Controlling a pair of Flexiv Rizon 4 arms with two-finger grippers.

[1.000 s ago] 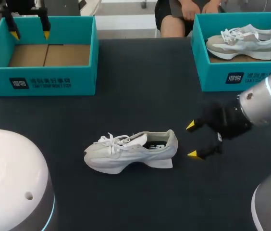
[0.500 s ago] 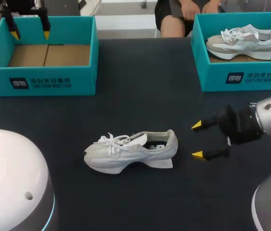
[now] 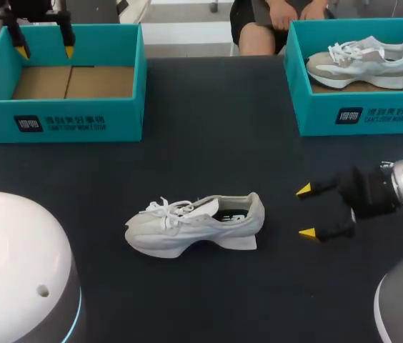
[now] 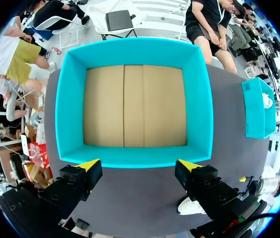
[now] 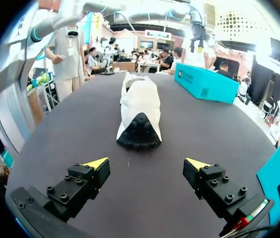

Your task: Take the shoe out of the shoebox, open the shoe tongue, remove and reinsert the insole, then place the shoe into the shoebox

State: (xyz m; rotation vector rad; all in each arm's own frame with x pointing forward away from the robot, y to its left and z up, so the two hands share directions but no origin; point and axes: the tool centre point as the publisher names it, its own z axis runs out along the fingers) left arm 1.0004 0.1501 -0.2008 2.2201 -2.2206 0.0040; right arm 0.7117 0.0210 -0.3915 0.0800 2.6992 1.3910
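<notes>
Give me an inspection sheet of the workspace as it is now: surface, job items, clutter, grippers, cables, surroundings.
Surface: dark table, no spills or marks seen.
Job's things: white shoe stands on its sole on the table, outside any box, heel toward the right gripper; empty teal shoebox stands open at the left.
Clutter: second teal shoebox at the right holds another white shoe.
Grippers: left gripper open, at the empty teal shoebox's rim, holding nothing; right gripper open, beside the white shoe's heel and apart from it.
Cables: nothing seen.
Surroundings: nothing seen touching or reaching over the table.
</notes>
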